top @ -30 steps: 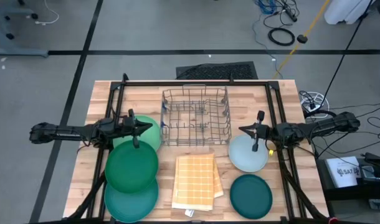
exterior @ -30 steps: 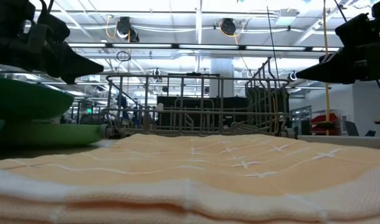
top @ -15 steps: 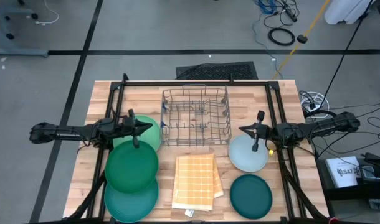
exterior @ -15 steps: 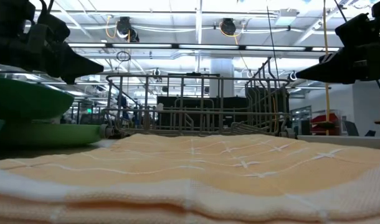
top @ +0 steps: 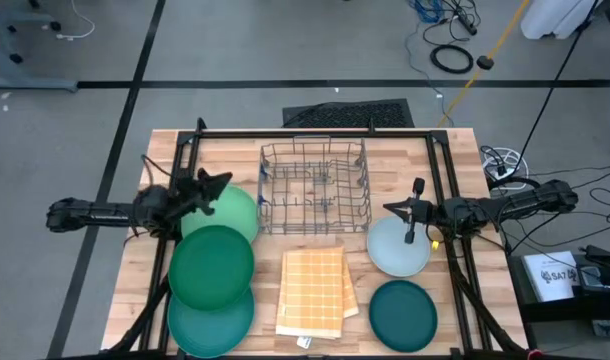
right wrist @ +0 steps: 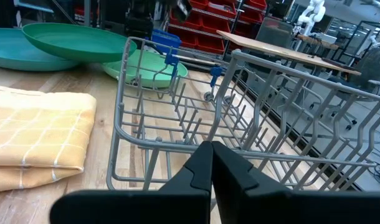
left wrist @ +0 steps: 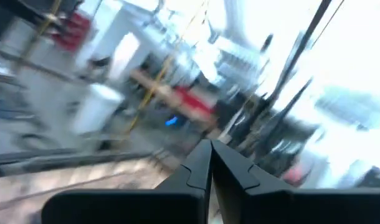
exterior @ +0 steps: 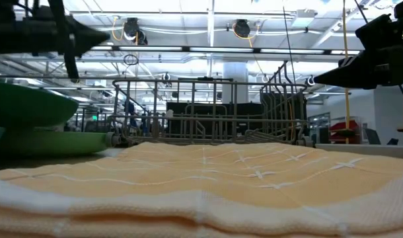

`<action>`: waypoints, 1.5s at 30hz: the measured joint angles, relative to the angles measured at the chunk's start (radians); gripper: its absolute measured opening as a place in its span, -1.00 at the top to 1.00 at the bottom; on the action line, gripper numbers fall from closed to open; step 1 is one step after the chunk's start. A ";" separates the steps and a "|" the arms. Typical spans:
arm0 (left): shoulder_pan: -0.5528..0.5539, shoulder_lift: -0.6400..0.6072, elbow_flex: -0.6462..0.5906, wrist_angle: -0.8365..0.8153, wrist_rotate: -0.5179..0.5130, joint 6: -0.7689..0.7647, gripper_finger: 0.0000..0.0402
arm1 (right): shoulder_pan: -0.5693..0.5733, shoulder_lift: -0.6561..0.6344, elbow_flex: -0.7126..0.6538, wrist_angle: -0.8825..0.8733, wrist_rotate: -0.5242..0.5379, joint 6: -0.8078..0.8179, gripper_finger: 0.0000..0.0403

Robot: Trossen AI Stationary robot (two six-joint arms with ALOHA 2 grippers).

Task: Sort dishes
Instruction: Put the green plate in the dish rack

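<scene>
Five plates lie on the table. The light green plate (top: 235,208) sits at the left, and the mid green plate (top: 212,266) overlaps its near edge and the far edge of the teal plate (top: 210,320). At the right are the pale blue-grey plate (top: 399,248) and, nearer, the dark teal plate (top: 403,314). My left gripper (top: 226,179) is shut and hovers above the light green plate's far-left part, touching nothing. My right gripper (top: 388,208) is shut, above the pale blue-grey plate's far-left edge, pointing at the rack.
The grey wire rack (top: 315,187) stands at the table's far middle between the arms. The folded orange-yellow checked cloth (top: 312,290) lies in the near middle, between the two plate groups. Black frame rails run along both sides of the table.
My left gripper has risen and swung toward the table's far-left, turning about its wrist, away from the mid green plate; its wrist view is blurred by motion. The plates have stayed where they were.
</scene>
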 joint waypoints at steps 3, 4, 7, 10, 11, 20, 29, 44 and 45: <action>0.000 0.001 0.054 0.053 0.233 0.041 0.89 | 0.000 0.000 0.000 0.000 0.000 0.000 1.00; 0.000 0.001 0.083 0.056 0.323 0.044 0.89 | 0.000 0.000 0.000 0.000 0.000 0.000 1.00; 0.000 0.007 0.200 -0.011 0.523 0.019 0.89 | 0.000 0.000 0.000 0.000 0.000 0.000 1.00; -0.001 0.017 0.379 -0.311 0.579 0.103 0.89 | 0.000 0.000 0.000 0.000 0.000 0.000 1.00; -0.001 0.025 0.450 -0.459 0.564 0.160 0.89 | 0.000 0.000 0.000 0.000 0.000 0.000 1.00; 0.000 0.231 0.839 -1.278 0.318 0.397 0.69 | 0.000 0.000 0.000 0.000 0.000 0.000 1.00; 0.000 0.438 0.864 -1.721 0.298 0.309 -0.09 | 0.000 0.000 0.000 -0.001 0.000 0.000 1.00; -0.018 0.656 0.831 -1.812 0.376 0.243 -0.43 | -0.008 0.001 -0.001 0.130 -0.104 -0.319 1.00; -0.023 0.658 0.826 -1.811 0.376 0.225 -0.43 | -0.009 0.001 0.000 0.176 -0.121 -0.326 1.00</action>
